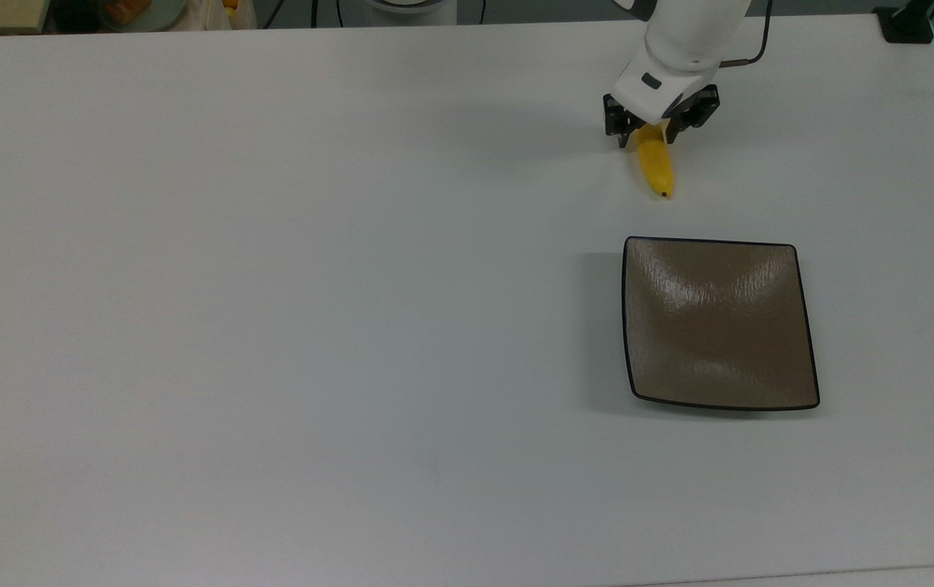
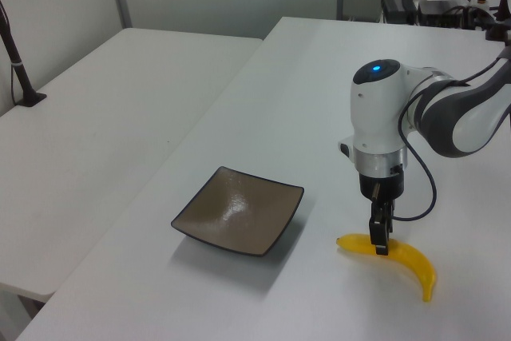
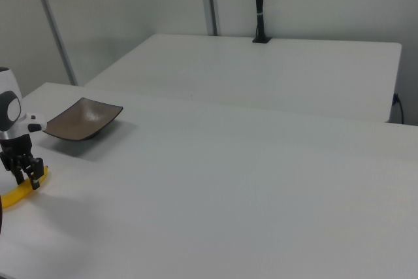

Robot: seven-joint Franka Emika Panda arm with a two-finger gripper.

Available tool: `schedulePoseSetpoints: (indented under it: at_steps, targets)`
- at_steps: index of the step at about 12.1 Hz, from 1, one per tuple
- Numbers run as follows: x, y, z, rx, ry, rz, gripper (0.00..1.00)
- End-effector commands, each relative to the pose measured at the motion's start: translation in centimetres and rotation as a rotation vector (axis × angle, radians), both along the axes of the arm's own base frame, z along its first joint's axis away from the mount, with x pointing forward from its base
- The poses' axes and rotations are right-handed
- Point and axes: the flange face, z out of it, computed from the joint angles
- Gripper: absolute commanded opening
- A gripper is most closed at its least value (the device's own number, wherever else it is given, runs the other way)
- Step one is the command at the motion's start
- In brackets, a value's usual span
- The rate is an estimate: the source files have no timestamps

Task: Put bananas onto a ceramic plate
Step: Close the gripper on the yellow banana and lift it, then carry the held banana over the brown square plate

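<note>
Banana (image 1: 655, 166) is seen lying flat on the white table (image 1: 271, 285), a single bright yellow fruit with a small dark tip, not yet on the plate. In the top view its dark tip is pointed toward the ceramic plate (image 1: 718, 323), and a strip of bare table is left between the two. The plate, square and taupe-brown with a thin black rim, is set flat on the table; in the left view it (image 2: 238, 210) is found to the left view's left of the banana (image 2: 395, 257), near but apart from it.

The tool (image 1: 651, 134) is lowered over the banana's dark-tip half, hung from the white Franka arm (image 1: 683, 41). Its black fingers are placed on either side of the fruit and still partly open as they close, so the banana is not yet clamped. In the left view the tool (image 2: 380, 241) is shown pointing straight down, its tips at the banana's upper surface near the end closer to the plate. In the right view the tool (image 3: 25, 173) is seen at the right view's left edge, over the banana (image 3: 23, 189), with the plate (image 3: 83, 119) farther back.
</note>
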Motion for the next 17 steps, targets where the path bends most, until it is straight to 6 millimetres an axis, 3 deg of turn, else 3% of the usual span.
schedulePoseSetpoints:
  at_steps: [1, 3, 6, 8, 12, 16, 17]
  targets:
    - [-0.5, 0.5, -0.3, -0.005, -0.031, 0.032, 0.43]
    - [-0.8, 0.9, -0.3, -0.002, -0.035, 0.040, 0.31]
    - [-0.9, 1.0, -0.2, 0.000, -0.036, 0.097, 0.00]
    - [-0.7, 0.9, 0.7, -0.003, -0.037, 0.109, 0.00]
    - [2.3, -1.0, 9.7, -0.014, -0.059, 0.144, 0.00]
    - [5.0, -5.0, 18.8, -0.022, -0.042, 0.243, 0.00]
    - [5.8, -6.1, 20.1, -0.019, -0.045, 0.246, 0.00]
